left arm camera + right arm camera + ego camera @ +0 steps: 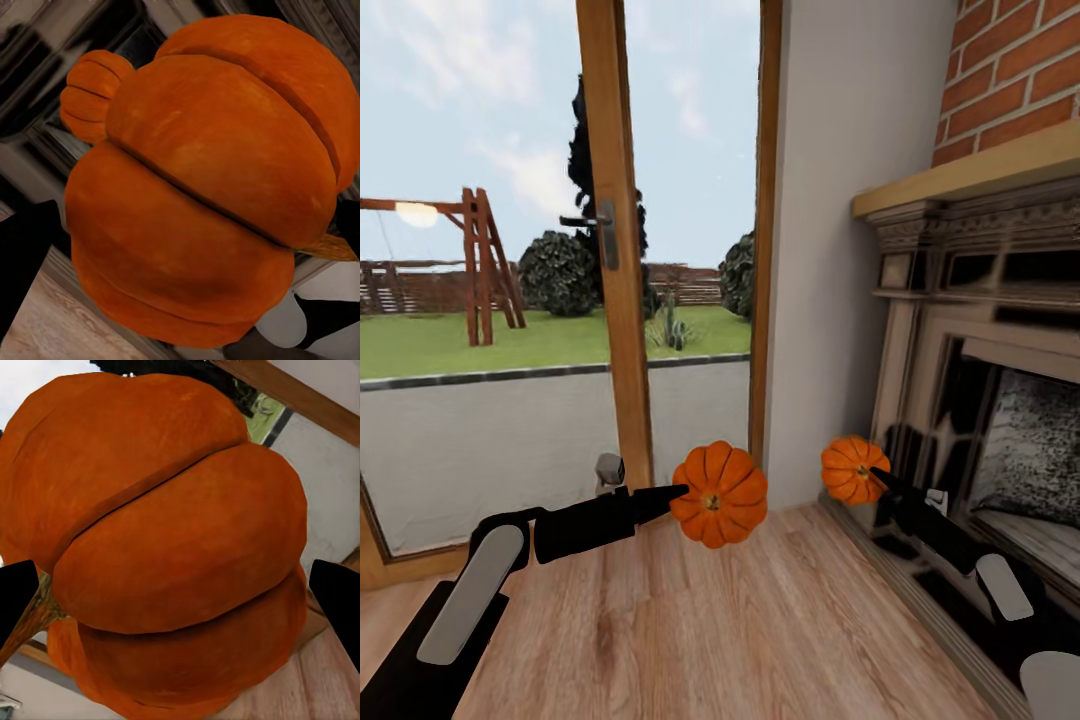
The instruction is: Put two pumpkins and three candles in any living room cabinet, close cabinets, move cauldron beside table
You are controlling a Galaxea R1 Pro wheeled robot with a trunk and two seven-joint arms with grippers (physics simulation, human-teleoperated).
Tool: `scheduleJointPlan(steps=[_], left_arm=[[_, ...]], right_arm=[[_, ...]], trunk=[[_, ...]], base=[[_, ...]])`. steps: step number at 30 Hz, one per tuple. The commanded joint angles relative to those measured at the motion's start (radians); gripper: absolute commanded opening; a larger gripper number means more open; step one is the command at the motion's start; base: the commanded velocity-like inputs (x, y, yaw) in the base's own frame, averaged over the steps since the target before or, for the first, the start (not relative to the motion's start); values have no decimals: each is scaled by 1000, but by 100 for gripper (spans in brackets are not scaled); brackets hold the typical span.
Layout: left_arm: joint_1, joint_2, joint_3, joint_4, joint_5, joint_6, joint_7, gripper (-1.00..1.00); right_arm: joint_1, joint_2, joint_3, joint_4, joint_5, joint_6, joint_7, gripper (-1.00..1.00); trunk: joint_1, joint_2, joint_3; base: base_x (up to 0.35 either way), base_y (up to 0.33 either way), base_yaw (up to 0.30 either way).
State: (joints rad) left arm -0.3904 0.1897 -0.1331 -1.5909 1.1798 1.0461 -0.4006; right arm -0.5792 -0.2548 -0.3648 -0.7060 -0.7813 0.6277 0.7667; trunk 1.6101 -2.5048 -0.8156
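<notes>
Wood plank floor [690,640] meets a glass patio door [610,260] at 11 o'clock and a brick fireplace [1000,400] at 2 o'clock. Left end effector [682,492] grips one pumpkin [720,495] aloft; right end effector [875,478] grips the other pumpkin [850,468] beside the fireplace.

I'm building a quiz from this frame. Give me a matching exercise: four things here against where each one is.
Things:
1. larger-looking pumpkin
2. smaller-looking pumpkin
3. swing frame
4. brick wall

Places:
A. above the fireplace mantel
B. at the right gripper
C. outside on the lawn
D. at the left gripper

Pairs: 1-D, 2-B, 3-C, 4-A
</notes>
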Motion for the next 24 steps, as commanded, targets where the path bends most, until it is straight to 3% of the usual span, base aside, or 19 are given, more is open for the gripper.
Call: scheduleJointPlan(steps=[1,5,15,24], left_arm=[[-1,1,0,0,-6,1,-8,-100],[-1,1,-1,0,-6,1,-8,-100],[-1,0,-1,0,-6,1,-8,-100],[-1,1,-1,-1,-6,1,-9,-100]], right_arm=[[-1,0,-2,0,-3,6,1,-100],[-1,0,-2,0,-3,6,1,-100],[-1,1,-1,0,-3,6,0,-100],[-1,2,0,0,-3,7,0,-100]], trunk=[[-1,0,3],[-2,1,18],[-2,1,18],[-2,1,18]], base=[[0,0,-2],[0,0,0],[-8,0,0],[-153,30,-107]])
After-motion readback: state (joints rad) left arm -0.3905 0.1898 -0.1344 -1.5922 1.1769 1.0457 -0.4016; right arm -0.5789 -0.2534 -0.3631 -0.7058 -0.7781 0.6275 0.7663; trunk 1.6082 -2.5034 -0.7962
